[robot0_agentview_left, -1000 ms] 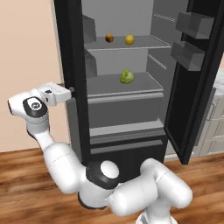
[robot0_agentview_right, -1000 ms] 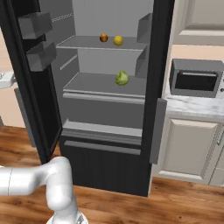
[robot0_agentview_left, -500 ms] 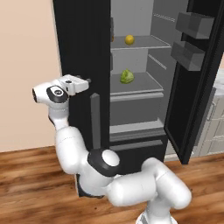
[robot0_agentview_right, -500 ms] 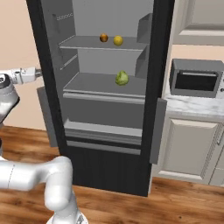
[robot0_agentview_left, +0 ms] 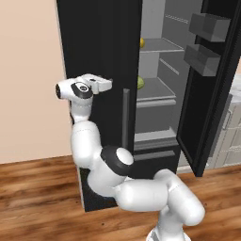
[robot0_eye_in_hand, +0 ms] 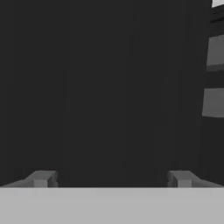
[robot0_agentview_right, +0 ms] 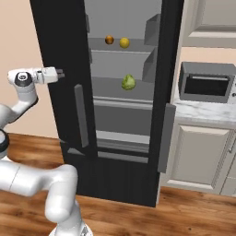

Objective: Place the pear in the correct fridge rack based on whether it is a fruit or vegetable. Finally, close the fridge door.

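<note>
Small yellow roundish pear (robot0_agentview_right: 124, 43) sits on upper thin pale-grey fridge rack (robot0_agentview_right: 138, 47), just beside orange-brown round fruit (robot0_agentview_right: 109, 40) at its 9 o'clock; the two are close but apart. In left base view only a yellow sliver of pear (robot0_agentview_left: 141, 43) shows past door edge, at approx 1 o'clock from gripper. Pale green leafy lump (robot0_agentview_right: 128, 82) rests on next rack down, approx 6 o'clock from pear.

Black left fridge door (robot0_agentview_right: 64, 92) w/ vertical grey bar handle (robot0_agentview_right: 81, 115) is swung most of the way in, covering left part of fridge interior in right base view. Black right fridge door (robot0_agentview_left: 214, 89) stands wide open in left base view, w/ two dark-grey box-shaped door bins (robot0_agentview_left: 209, 27) on its inner face.

White two-finger gripper (robot0_agentview_right: 61, 73) points horiz at outer face of left door, tips at or just beside the panel; contact can't be confirmed. Left base view has gripper (robot0_agentview_left: 109, 84) at 9 o'clock of door handle. Hand view: small light-grey finger tips (robot0_eye_in_hand: 41, 178) spread wide apart at the bottom of the view, nothing between them, facing flat black door surface close up. Fingers open wide, holding nothing.

Grey microwave (robot0_agentview_right: 205, 83) sits on white marble counter (robot0_agentview_right: 203, 112) at 3 o'clock of fridge, beige cabinets (robot0_agentview_right: 196, 156) below. Wood plank floor (robot0_agentview_right: 184, 212) under it all.
</note>
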Controlling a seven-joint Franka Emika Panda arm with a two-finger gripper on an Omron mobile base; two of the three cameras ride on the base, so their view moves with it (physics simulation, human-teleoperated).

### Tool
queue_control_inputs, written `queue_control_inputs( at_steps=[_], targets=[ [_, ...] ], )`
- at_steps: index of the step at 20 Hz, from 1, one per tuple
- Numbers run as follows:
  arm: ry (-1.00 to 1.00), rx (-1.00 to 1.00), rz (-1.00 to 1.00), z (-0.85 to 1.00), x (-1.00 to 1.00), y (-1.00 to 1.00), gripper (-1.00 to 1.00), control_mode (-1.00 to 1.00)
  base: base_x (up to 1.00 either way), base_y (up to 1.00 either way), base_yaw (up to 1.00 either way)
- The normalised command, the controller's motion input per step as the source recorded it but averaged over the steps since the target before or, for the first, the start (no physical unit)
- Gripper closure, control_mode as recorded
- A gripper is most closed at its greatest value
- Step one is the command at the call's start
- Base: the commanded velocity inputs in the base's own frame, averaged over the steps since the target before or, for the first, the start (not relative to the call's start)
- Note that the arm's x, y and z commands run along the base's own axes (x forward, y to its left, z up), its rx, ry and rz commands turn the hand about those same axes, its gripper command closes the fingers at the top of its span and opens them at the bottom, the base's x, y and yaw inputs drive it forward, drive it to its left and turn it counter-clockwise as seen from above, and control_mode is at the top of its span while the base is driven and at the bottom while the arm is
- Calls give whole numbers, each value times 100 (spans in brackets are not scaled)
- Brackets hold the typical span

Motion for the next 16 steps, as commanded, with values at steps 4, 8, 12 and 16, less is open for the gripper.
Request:
queue_control_inputs(
  at_steps=[4, 8, 12, 16],
  targets=[
    [0, 13, 0, 15, 43, -68, -100, -100, 0, 0, 0],
    [0, 12, 0, 7, 38, -67, -100, -100, 0, 0, 0],
    [0, 3, 9, 0, 12, -31, -100, -100, 0, 0, 0],
    [0, 0, 3, 0, 38, -17, -100, -100, 0, 0, 0]
  ],
)
